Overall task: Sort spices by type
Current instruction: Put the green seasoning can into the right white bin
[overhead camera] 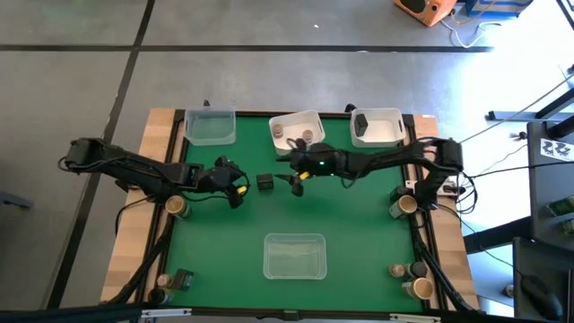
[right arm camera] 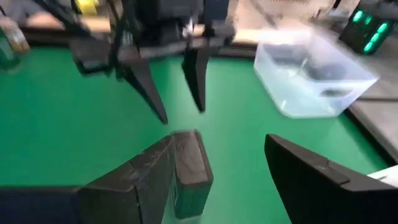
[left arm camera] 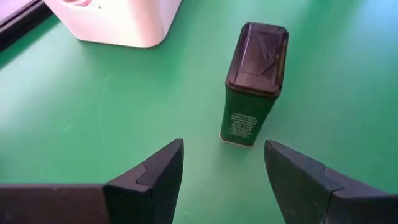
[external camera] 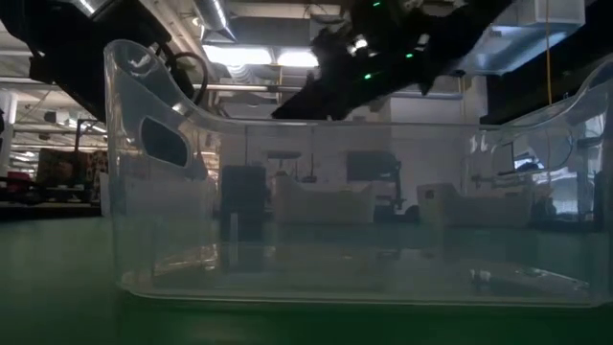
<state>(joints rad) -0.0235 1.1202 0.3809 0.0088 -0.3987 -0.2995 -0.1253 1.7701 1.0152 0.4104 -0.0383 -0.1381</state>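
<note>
From above, a green table (overhead camera: 359,233) carries a small dark spice tin (overhead camera: 265,182) near its middle, between the two arms. The left gripper (overhead camera: 239,193) sits just to the tin's left, the right gripper (overhead camera: 294,182) just to its right. At the far edge stand three trays: a clear tray (overhead camera: 210,126), a white tray (overhead camera: 297,131) with a few round jars (overhead camera: 303,138) inside, and another white tray (overhead camera: 377,126) holding a dark item. A clear empty bin (overhead camera: 293,256) lies toward the near edge. Finger spacing cannot be judged from up here.

The low view is filled by that clear bin (external camera: 335,220); an arm with green lights (external camera: 383,48) crosses above it, and the tin shows as a dark shape through the bin.

The left wrist view shows that the tin (left arm camera: 252,81) is rectangular, dark green, with a black lid, standing upright on the mat. Its label carries pale print, too small to read. The left fingers (left arm camera: 155,180) are spread wide, short of the tin and not touching it.

The right wrist view has the right fingers (right arm camera: 311,180) also spread, the tin (right arm camera: 189,171) just beside one of them, and the left gripper (right arm camera: 174,87) beyond — open too.
</note>
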